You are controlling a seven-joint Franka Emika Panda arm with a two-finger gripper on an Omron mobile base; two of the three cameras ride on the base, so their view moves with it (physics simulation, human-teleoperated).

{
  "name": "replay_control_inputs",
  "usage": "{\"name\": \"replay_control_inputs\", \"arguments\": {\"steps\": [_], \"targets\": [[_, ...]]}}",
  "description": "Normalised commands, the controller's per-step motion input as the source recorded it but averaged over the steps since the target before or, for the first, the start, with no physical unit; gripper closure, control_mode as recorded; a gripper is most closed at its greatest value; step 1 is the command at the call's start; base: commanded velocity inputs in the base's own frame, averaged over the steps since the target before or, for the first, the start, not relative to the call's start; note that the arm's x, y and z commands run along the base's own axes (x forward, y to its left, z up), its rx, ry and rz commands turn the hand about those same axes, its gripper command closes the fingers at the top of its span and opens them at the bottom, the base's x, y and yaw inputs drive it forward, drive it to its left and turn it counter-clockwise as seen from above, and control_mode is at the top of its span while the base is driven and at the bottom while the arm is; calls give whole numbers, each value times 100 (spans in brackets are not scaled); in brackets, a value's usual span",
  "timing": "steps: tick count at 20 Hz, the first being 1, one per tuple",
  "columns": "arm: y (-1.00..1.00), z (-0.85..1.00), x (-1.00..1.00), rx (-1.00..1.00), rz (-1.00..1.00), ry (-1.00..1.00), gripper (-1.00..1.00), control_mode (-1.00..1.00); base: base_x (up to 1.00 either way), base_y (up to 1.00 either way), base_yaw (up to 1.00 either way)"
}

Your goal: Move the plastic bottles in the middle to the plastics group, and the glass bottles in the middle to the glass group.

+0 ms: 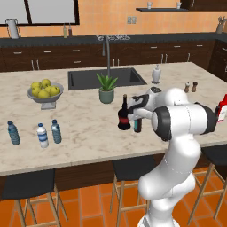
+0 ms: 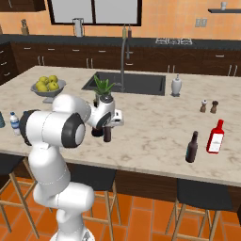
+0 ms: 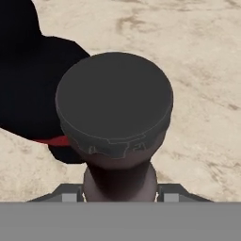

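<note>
Room, left base view: a kitchen with orange walls and dark cabinets ran behind a pale marble island counter (image 1: 84,111). A sink (image 1: 106,77) sat toward 12 o'clock, a potted plant (image 1: 106,88) just below it, and a bowl of yellow-green fruit toward 10 o'clock.
Plastics: three small water bottles stood at 9 o'clock. The grey-blue bottle (image 1: 56,131) was just beside the white-labelled bottle (image 1: 42,135), with the deeper blue bottle (image 1: 13,133) further out.
Task's glass: the round-bellied black bottle (image 1: 123,113) and the slim dark bottle (image 1: 138,125) stood near mid-counter, close together.
Gripper: the gripper (image 1: 138,117) hung over the slim bottle's top.
Right base view: the red bottle (image 2: 216,136) stood at 4 o'clock with another dark bottle (image 2: 191,147) just beside it. Two pepper shakers (image 2: 208,106) lay toward 2 o'clock. The gripper (image 2: 108,126) was near the centre, well apart from that group.
Hand view: the slim bottle's cap (image 3: 114,103) faced the camera. Its neck ran down between the fingertips (image 3: 70,194), and the black bottle (image 3: 28,84) lay at 10 o'clock.
Fingers: they flanked the neck, but whether they were clenched on it I could not tell.
Risk: a weak hold on the smooth neck could have let the bottle slip. A sideways pull could have knocked over the black neighbour.
</note>
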Motion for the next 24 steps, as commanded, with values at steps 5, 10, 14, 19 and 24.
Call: {"name": "replay_control_inputs", "arguments": {"steps": [5, 10, 14, 19, 24], "targets": [[-50, 23, -24, 0, -8, -3, 100, -100, 0, 0, 0], [-87, 36, -12, 0, -20, -3, 100, -100, 0, 0, 0], [-93, 12, 0, 0, -27, 0, 100, -100, 0, 0, 0], [-88, 1, 0, 0, -29, -3, 100, -100, 0, 0, 0], [-78, 9, -21, 0, -31, -11, 100, -100, 0, 0, 0]]}}
